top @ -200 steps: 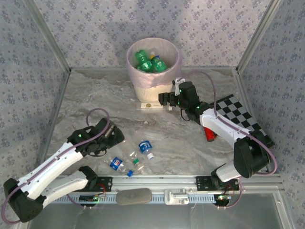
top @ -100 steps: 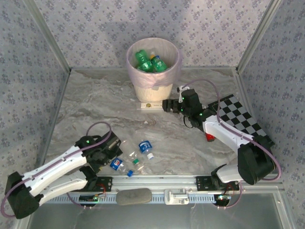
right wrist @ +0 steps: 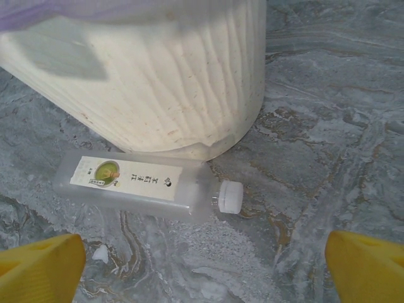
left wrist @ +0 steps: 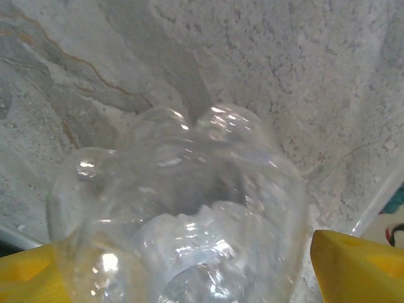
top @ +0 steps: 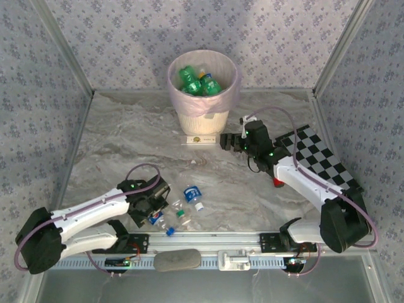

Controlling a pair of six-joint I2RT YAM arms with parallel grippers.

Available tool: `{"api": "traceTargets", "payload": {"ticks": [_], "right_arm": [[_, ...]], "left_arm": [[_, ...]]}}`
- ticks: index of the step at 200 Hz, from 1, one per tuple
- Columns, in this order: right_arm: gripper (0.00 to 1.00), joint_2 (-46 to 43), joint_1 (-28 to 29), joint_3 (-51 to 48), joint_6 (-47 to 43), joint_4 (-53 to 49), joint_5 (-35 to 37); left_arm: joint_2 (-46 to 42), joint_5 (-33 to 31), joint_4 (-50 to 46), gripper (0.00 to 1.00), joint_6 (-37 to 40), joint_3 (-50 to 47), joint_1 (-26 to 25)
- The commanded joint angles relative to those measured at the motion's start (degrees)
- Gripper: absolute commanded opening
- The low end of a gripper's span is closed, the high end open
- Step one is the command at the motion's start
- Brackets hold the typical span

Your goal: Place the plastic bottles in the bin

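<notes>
The bin (top: 202,82) stands at the back with several green bottles (top: 189,79) inside. My left gripper (top: 153,208) is down over a clear blue-labelled bottle (top: 155,218) near the front edge. In the left wrist view that bottle (left wrist: 177,189) sits between my yellow fingers (left wrist: 356,265), with a narrow gap on the right side. Two more clear bottles (top: 193,194) (top: 180,213) lie beside it. My right gripper (top: 226,141) is open, facing a flat clear bottle with a white label (right wrist: 132,180) at the bin's (right wrist: 158,76) foot. An orange-red bottle (top: 278,182) lies under the right arm.
A black-and-white checkerboard (top: 319,154) lies at the right. Patterned walls with metal posts close in the marble table (top: 126,139). A metal rail (top: 208,240) runs along the near edge.
My left gripper has swung toward the near edge and come down around the clear bottle, its jaws narrowing. My right gripper has drifted slightly right and nearer, still open.
</notes>
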Motion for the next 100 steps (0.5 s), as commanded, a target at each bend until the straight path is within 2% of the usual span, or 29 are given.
{"api": "traceTargets", "payload": {"ticks": [1,37,66,100], "right_arm": [[0.99,-2.3,-0.7,-0.7,-0.1,-2.7,1.6],[0.99,-3.3,-1.2,-1.4,0.6,-2.6,1.5],[0.99,-3.3,-1.2,-1.4,0.9,-2.4,1.4],[0.99,-2.6,-1.3,-1.3,1.3,-1.4,1.1]], "left_arm": [[0.4,-1.2,2.3,0.77,-0.4,-1.0,-0.4],[-0.2,-1.8,2.8,0.58,-0.3,-1.9,-0.4],[-2.7,-3.4,1.9,0.47,-0.4,-2.3,-0.3],[-4.9,-5.5,1.2,0.45,-0.3,-2.6,0.3]]}}
